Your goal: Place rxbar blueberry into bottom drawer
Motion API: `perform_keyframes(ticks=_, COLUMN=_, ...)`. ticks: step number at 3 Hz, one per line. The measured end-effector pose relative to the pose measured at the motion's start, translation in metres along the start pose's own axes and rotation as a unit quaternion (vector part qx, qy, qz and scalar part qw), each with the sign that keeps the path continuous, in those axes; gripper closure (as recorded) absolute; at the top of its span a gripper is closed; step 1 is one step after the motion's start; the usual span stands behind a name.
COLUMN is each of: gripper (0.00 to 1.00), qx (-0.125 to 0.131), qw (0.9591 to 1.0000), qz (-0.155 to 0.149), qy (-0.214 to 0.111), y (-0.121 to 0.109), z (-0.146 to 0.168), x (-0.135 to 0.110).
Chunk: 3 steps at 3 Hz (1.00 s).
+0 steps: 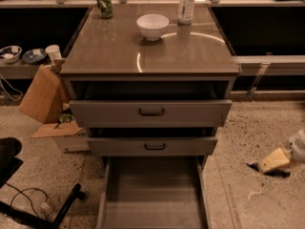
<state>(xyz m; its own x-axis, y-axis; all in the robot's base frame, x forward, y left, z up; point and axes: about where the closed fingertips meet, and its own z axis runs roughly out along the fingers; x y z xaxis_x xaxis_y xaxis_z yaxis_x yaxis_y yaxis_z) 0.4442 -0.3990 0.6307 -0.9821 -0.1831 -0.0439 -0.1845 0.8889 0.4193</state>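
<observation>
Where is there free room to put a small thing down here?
Inside the bottom drawer, the visible floor is bare. The countertop is free in front; its back holds can, bowl, bottle. The gripper hangs low at right.
</observation>
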Motion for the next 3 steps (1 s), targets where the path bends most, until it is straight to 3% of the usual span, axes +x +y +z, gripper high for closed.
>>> perform_keyframes(ticks=1, gripper=1.00, qx=-0.128, qw=0.9893, qz=0.071, qy=-0.001, y=0.017, z=0.060, x=0.046)
perform_keyframes(ticks=2, gripper=1.00, qx=-0.208, qw=0.9680, qz=0.141, qy=-0.001, y=0.031, z=0.127, x=0.062)
perform_keyframes(ticks=3, gripper=1.00, qx=-0.207, qw=0.9678, qz=0.143, qy=-0.009, y=0.031, z=0.130, x=0.056)
